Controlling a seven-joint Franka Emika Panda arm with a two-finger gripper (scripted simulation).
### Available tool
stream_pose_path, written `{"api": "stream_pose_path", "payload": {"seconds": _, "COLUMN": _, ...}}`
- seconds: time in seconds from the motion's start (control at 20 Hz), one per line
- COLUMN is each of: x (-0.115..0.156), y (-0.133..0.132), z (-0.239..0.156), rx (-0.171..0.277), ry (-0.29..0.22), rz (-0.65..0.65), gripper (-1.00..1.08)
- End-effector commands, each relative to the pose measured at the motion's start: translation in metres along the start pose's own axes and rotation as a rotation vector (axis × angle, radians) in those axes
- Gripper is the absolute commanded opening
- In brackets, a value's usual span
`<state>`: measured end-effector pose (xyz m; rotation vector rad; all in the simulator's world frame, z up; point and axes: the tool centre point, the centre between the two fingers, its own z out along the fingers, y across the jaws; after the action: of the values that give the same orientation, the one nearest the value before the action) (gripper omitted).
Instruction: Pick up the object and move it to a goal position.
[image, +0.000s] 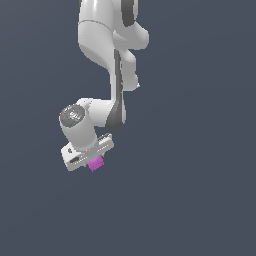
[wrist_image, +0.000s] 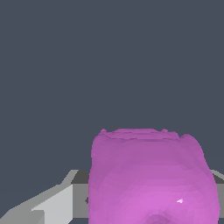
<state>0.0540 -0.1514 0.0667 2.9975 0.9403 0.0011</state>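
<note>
Magenta object (wrist_image: 151, 175) sits right against the hand (image: 92, 159), at its underside.

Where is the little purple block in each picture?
Exterior view: the purple block sits low and a bit toward the exterior view's left, tucked right under the white end effector.
Wrist view: the purple block looks huge and fills much of the picture, very close to the camera.
Shared landmark: the end effector, whose grey-and-white body shows beside the block in the wrist view too.
</note>
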Motion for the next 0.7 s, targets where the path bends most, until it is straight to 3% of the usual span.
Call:
{"api": "stream_pose_path", "payload": {"seconds": 0.0, "x": 0.001, "y": 0.017, "z": -0.002, "rx": 0.000, "ry": 0.000, "rz": -0.001, "gripper": -1.00}}
{"api": "stream_pose_path", "payload": {"seconds": 0.65, "x": 0.005, "y": 0.072, "z": -0.008, "rx": 0.000, "ry": 0.000, "rz": -0.001, "gripper": -1.00}}
